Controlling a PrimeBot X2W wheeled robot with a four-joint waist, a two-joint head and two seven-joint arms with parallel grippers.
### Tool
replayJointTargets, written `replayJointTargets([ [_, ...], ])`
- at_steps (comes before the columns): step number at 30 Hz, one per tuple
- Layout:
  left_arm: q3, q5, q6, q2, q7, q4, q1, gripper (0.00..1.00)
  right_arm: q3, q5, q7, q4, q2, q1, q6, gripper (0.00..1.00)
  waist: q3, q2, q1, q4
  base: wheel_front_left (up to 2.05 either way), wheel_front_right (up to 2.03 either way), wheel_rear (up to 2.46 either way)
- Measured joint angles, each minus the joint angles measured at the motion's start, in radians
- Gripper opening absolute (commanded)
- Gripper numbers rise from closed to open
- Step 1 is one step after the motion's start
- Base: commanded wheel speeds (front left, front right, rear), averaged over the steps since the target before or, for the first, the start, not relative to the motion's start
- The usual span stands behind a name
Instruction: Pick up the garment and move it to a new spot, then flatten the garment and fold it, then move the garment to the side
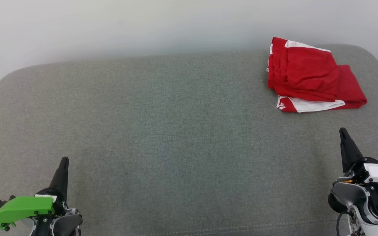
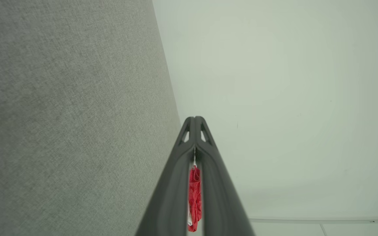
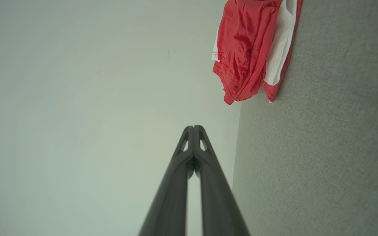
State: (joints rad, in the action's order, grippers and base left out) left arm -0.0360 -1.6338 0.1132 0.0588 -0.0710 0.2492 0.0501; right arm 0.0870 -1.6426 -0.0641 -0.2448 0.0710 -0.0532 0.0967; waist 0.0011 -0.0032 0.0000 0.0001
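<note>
Head view, folded garment, left tool, right tool

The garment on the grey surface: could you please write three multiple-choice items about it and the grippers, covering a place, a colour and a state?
1. Where does the garment lie on the grey surface in the head view?
A. At the far right
B. At the near left
C. In the middle, between the grippers

2. Which colours does the garment show?
A. Blue and yellow
B. Red and white
C. All black

3. How do the left gripper and the right gripper stand?
A. Both shut, apart from the garment
B. Both wide open
C. The right one shut on the garment

Answers:
1. A, since it sits by the surface's far right corner, beyond the right gripper.
2. B, since red cloth shows white panels at its edges.
3. A, since each wrist view shows the fingertips touching, and bare surface separates both grippers from the cloth.
</note>
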Motion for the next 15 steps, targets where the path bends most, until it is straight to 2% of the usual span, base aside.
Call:
replayJointTargets([
  [15, -0.001, 0.000, 0.000, 0.000, -0.007, 0.001, 0.007, 0.00, 0.001, 0.000, -0.007, -0.004, 0.000, 0.000, 0.002, 0.00, 0.000, 0.0000, 0.0000, 0.000, 0.00, 0.00, 0.00],
])
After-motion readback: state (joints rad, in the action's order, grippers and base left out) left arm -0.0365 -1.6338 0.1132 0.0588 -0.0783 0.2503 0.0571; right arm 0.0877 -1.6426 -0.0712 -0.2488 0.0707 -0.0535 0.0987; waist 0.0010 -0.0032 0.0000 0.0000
